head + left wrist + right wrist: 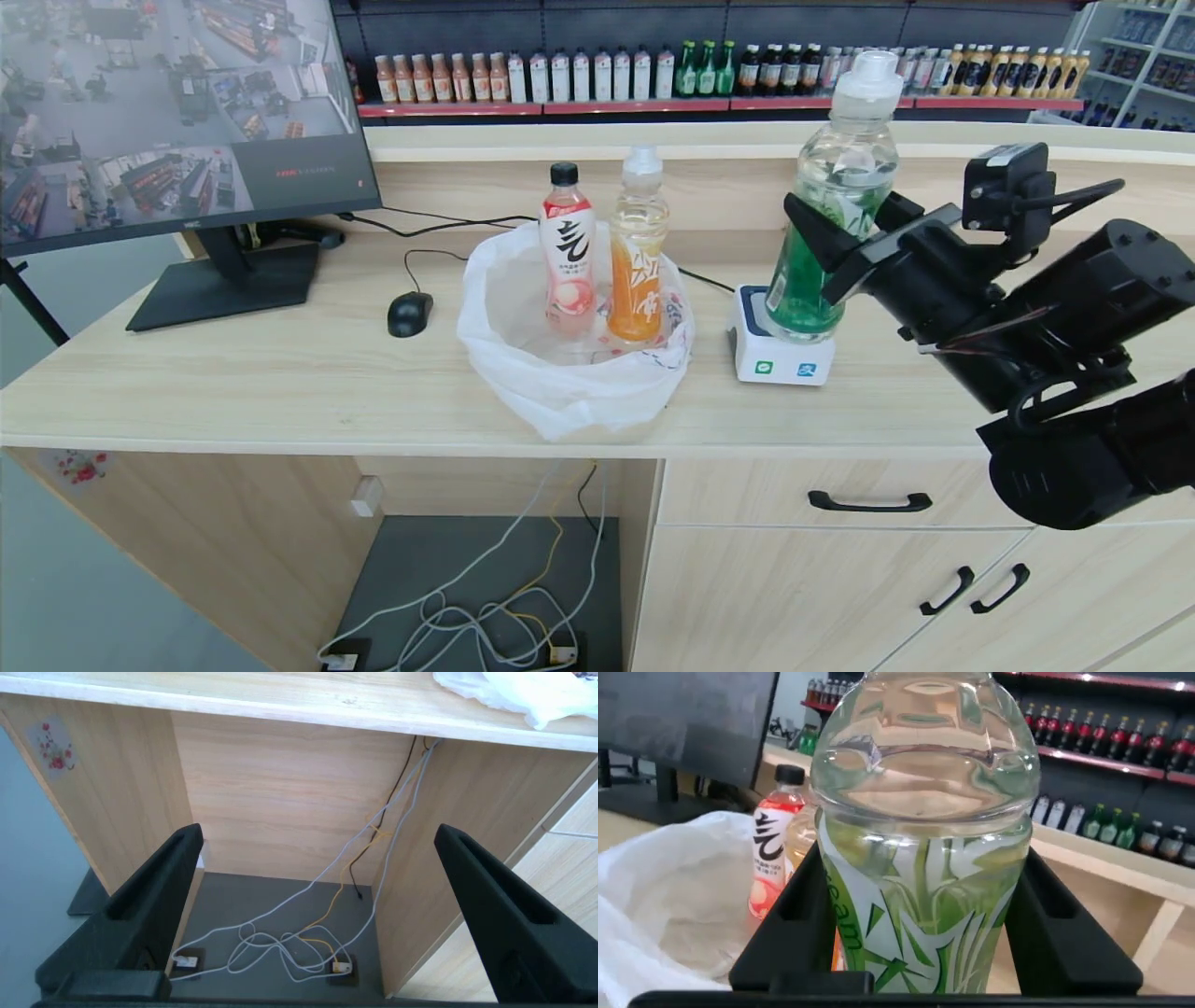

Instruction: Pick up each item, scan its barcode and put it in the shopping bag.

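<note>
My right gripper [834, 245] is shut on a clear bottle with a green label [834, 207], held upright just over the white barcode scanner [782, 353] on the counter. In the right wrist view the green-label bottle [924, 840] sits between the fingers [785, 924]. The white shopping bag [569, 350] stands at the counter's middle with a pink bottle [568, 252] and an orange bottle [638, 252] upright inside it. My left gripper [318, 915] is open just in front of the counter's edge, facing the cable recess with nothing between its fingers.
A monitor [168, 112] on its stand fills the back left, with a black mouse [409, 313] and its cable beside the bag. A raised ledge [747, 140] backs the counter. Drawers [868, 504] and loose cables [308, 943] lie beneath.
</note>
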